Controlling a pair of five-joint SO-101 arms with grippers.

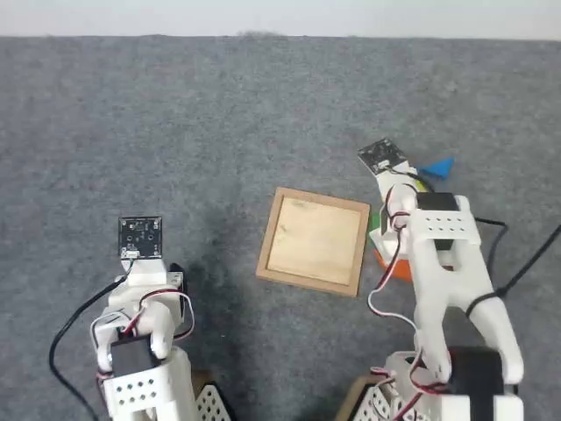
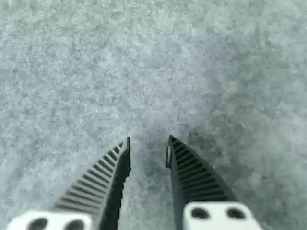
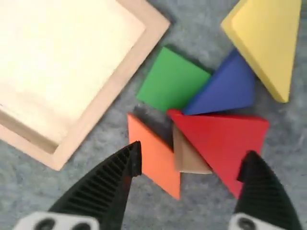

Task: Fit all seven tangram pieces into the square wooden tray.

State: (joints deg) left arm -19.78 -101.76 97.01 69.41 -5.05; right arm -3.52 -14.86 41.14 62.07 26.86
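The square wooden tray lies empty mid-table. Its corner rim shows in the right wrist view. Beside it lie a green square, a blue triangle, a yellow triangle, a red triangle, an orange piece and a tan piece partly under the red one. My right gripper hangs open above the orange, tan and red pieces, holding nothing. My left gripper is open over bare carpet, far from the tray.
Grey carpet covers the table. The left arm stands at the front left, the right arm at the front right, over the pieces. A blue piece pokes out beyond the right arm.
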